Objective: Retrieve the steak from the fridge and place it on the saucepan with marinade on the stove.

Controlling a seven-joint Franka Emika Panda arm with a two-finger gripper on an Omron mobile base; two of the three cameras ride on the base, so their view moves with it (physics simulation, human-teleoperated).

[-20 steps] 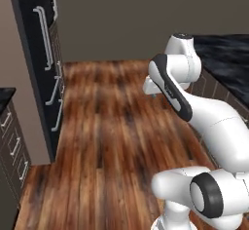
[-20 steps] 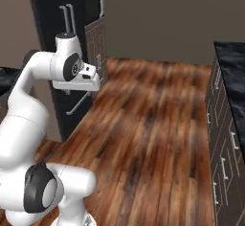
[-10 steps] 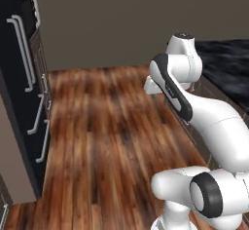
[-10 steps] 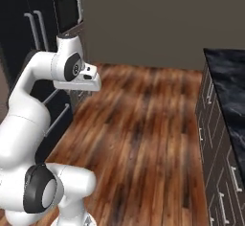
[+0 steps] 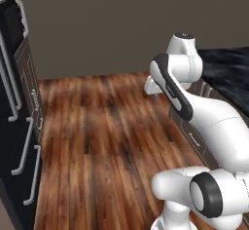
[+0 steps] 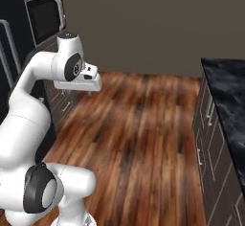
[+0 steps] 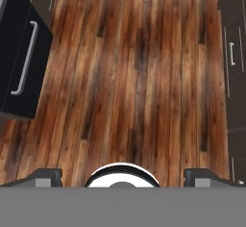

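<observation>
The fridge [image 5: 10,141] is a tall black front with long curved grey handles at the left edge of the left base view; its doors are closed. A black front with a grey handle [image 7: 21,62] lies at the left of the hand view. My gripper [image 7: 123,177] points down at the wooden floor, open, with nothing between its fingertips [image 7: 48,175]. In the right base view the gripper [image 6: 72,92] hangs below the folded arm, well apart from the fridge. The steak, the saucepan with marinade and the stove are out of view.
A dark speckled counter [image 6: 227,105] over drawer fronts runs along the right. A built-in oven [image 6: 45,14] sits high in the tall dark unit at the left. Open wooden floor [image 5: 97,131] stretches ahead to a plain brown wall.
The whole picture has shifted as the base drives: the fridge has slid toward the left edge and the right counter has come closer. The arm keeps its folded pose, gripper still open.
</observation>
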